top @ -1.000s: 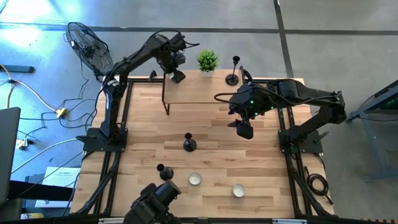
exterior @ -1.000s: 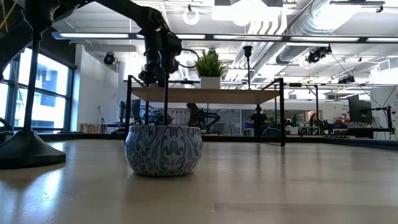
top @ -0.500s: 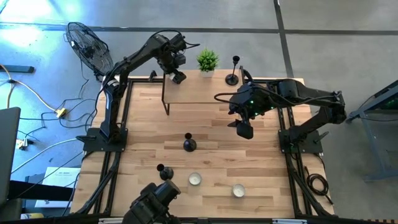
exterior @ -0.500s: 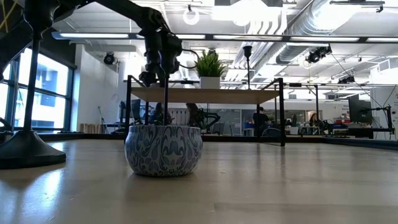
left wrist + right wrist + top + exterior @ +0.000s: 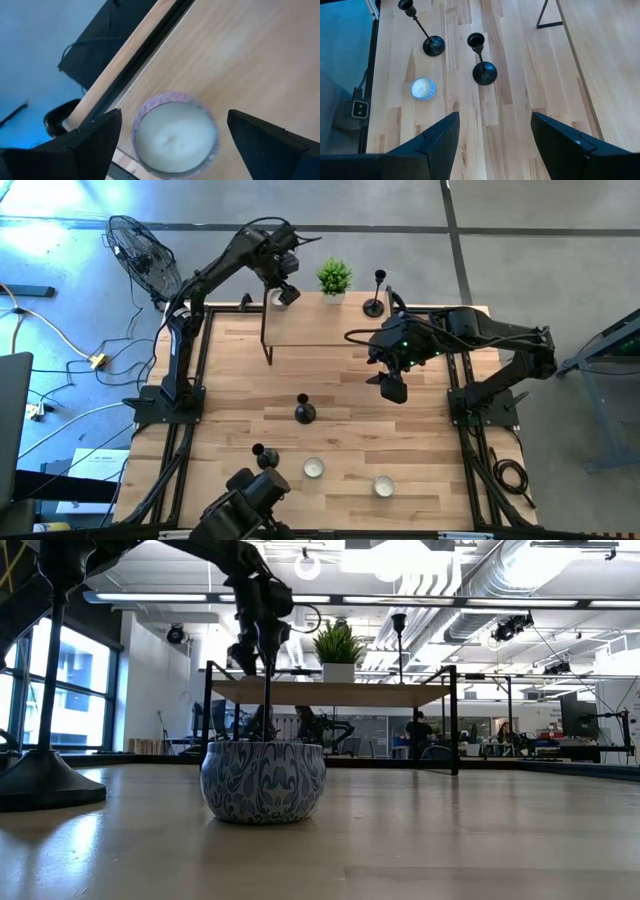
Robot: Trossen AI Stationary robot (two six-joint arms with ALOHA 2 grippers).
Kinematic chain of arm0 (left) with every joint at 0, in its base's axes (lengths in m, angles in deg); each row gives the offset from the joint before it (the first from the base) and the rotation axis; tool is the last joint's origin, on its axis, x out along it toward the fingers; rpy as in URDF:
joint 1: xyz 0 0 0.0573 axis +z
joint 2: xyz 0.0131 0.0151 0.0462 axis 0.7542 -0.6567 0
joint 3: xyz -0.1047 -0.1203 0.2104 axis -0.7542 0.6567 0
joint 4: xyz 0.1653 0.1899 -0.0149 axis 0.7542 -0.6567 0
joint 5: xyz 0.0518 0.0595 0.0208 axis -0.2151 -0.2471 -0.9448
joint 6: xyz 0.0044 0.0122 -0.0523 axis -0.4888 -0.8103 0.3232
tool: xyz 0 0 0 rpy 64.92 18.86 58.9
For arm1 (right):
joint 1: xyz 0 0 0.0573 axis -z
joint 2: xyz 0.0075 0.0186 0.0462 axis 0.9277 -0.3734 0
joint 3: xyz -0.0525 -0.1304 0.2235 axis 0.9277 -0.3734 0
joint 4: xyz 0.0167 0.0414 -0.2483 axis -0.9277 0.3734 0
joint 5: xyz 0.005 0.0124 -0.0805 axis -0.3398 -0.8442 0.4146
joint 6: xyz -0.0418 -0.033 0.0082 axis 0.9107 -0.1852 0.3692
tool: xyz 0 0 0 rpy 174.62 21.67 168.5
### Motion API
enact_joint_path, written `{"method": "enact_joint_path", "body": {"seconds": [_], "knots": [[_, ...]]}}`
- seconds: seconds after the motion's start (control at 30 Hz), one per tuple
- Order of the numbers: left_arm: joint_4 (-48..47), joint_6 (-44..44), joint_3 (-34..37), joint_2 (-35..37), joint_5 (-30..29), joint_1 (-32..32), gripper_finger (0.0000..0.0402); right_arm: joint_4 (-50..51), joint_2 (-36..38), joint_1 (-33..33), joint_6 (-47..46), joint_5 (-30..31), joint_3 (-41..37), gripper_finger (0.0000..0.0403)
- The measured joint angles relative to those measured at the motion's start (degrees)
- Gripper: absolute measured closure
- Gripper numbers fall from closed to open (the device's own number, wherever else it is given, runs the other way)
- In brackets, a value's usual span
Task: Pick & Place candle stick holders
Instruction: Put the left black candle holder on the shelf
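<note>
Three black candle stick holders show. One stands on the raised wooden shelf (image 5: 320,330) at its far right (image 5: 374,305). Two stand by their round bases on the table, one mid-table (image 5: 305,412) and one nearer (image 5: 266,457); the right wrist view shows both (image 5: 484,72) (image 5: 432,45). My left gripper (image 5: 284,292) hangs open just above the shelf's far left corner. Under it a white tealight candle (image 5: 172,137) sits on the shelf, near its edge, with the fingers on either side and apart from it. My right gripper (image 5: 392,388) hovers open over the table's right half, nothing between its fingers.
A small green potted plant (image 5: 334,277) stands on the shelf between the left gripper and the far holder. Two tealight candles (image 5: 314,468) (image 5: 383,486) sit near the table's front edge. A fan (image 5: 140,255) stands off the table's far left.
My left gripper has risen from the shelf's far left corner, and the tealight candle stays on the shelf below it. My right arm has kept still.
</note>
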Motion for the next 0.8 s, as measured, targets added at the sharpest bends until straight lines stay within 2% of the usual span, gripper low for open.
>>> {"method": "enact_joint_path", "body": {"seconds": [0.37,0.6,0.8], "knots": [[-2.7,1.0,-9.6,0.5,1.4,-0.1,0.0044,0.3,0.0,0.0,0.1,-0.1,0.0,0.0163],[-1.7,2.8,-8.5,7.7,4.2,-0.9,0.0044,0.5,0.0,0.0,0.2,-0.2,0.0,0.0163],[-6.3,5.0,-8.5,14.6,9.8,-2.6,0.0044,0.5,0.0,0.0,0.2,-0.2,0.0,0.0163]]}}
